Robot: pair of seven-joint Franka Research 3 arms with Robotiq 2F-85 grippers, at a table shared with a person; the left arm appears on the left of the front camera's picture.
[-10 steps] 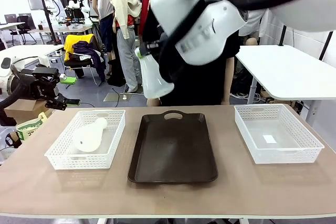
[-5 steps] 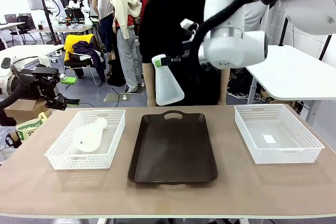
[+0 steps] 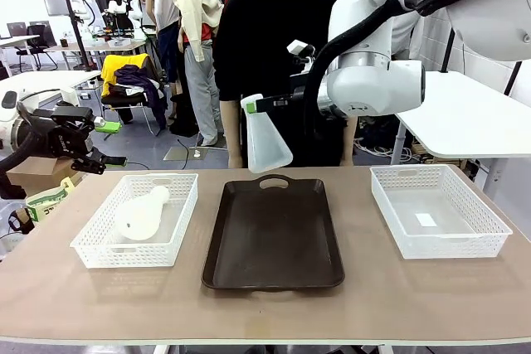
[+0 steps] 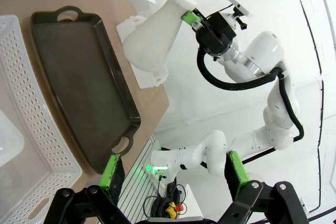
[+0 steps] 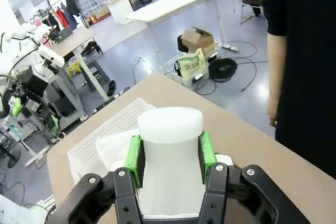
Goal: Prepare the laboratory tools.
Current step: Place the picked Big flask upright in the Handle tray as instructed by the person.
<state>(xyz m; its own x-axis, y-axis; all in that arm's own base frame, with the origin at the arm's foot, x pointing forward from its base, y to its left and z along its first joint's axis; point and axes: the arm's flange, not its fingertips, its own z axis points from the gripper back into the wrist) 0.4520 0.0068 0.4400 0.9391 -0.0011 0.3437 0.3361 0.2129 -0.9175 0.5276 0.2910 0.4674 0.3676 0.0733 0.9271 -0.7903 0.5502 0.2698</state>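
Nearest the front camera, the dark tray [image 3: 274, 238] lies in the middle of the table [image 3: 265, 308]. A white mesh basket [image 3: 99, 246] sits at its 9 o'clock and a second basket [image 3: 477, 234] at its 3 o'clock. In the 9 o'clock basket one flask [image 3: 139, 213] lies on its side, neck towards the far edge.

The other flask [image 3: 267, 143] hangs at the tray's 12 o'clock, above the handle end and clear of it. It is roughly upright, base down. The right gripper [image 5: 170, 151] has it by the neck. The right wrist view shows what the front view cannot: a green pad pressed on each side of the neck just under the lip, the pincer shut snugly on it. The same view shows the mesh basket beyond the flask and, at 3 o'clock, the bare hand [image 5: 272, 111] of the person in black at the far side.

The left wrist view gives the left gripper [image 4: 172, 157]: its two fingers stand wide apart with nothing between them. Past them it looks along the tray to the held flask at 12 o'clock, seen from the side.

The right arm comes in from 2 o'clock of the front view. Its wrist is level and reaches across the middle, fingers pointing to 9 o'clock. The left arm is off the table at 9 o'clock, its gripper high beyond the corner of the 9 o'clock basket.
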